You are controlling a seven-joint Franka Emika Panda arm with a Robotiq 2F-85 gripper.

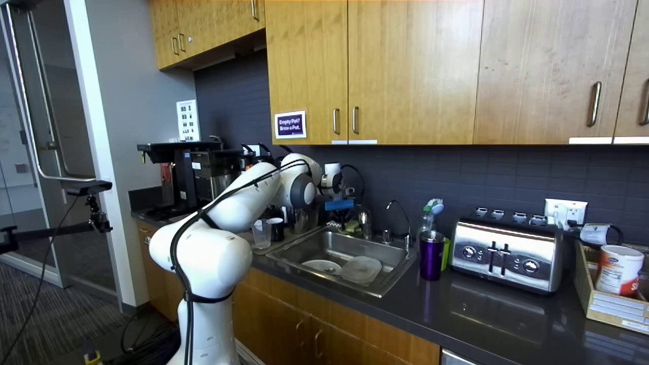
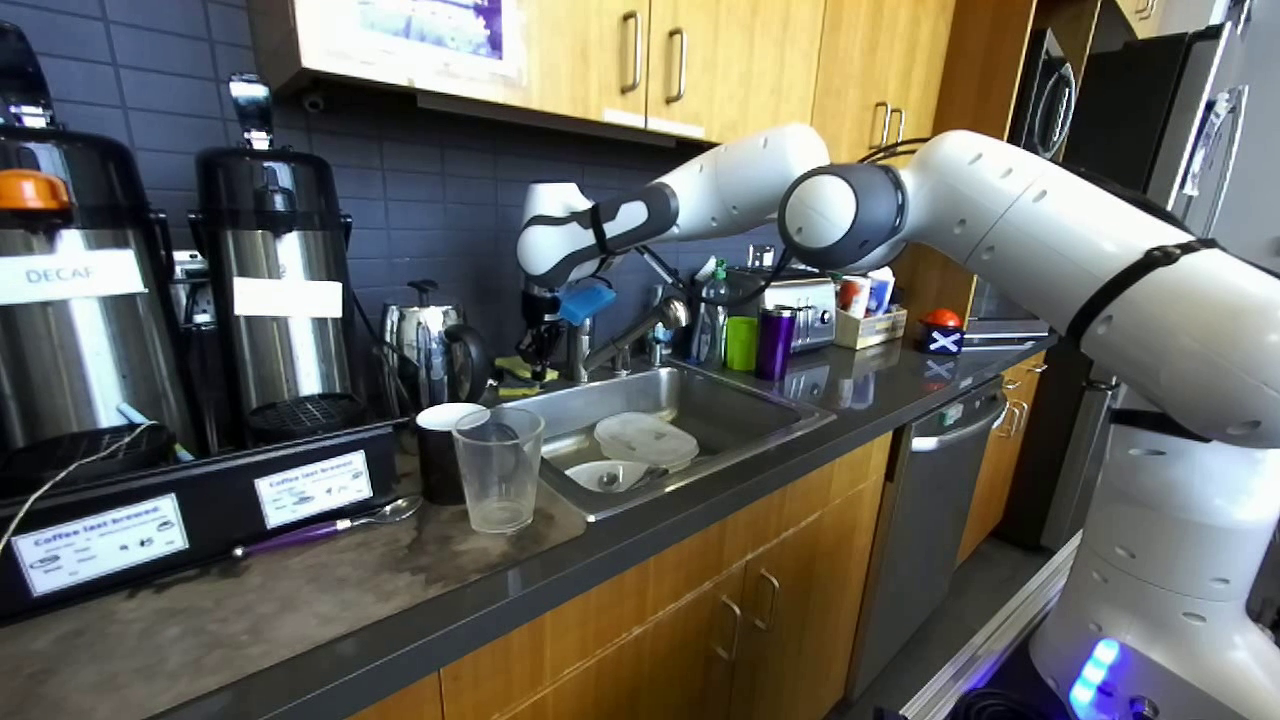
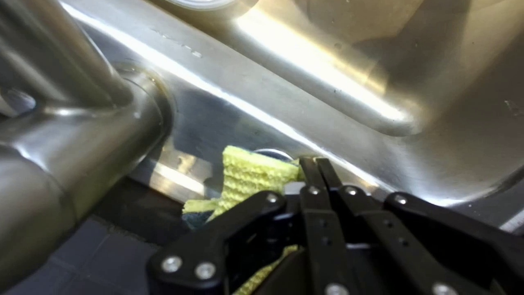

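Observation:
My gripper (image 3: 315, 160) points down at the back rim of the steel sink, with its two black fingers nearly together. A yellow ribbed sponge (image 3: 254, 172) lies directly beside the left finger, its edge meeting the fingertip. I cannot tell whether a corner is pinched between the tips. Another yellow strip (image 3: 268, 272) shows behind the gripper linkage. In an exterior view the gripper (image 2: 541, 365) is beside yellow sponges (image 2: 517, 372) behind the sink, left of the faucet (image 2: 640, 330). In an exterior view the gripper (image 1: 344, 215) is small and partly hidden.
The sink (image 2: 690, 372) holds a clear lid or container (image 2: 645, 440) and a white bowl (image 2: 605, 476). The faucet body (image 3: 102, 102) stands close to the gripper. A kettle (image 2: 425, 345), plastic cup (image 2: 498, 480), purple tumbler (image 1: 431, 256) and toaster (image 1: 507, 253) stand around.

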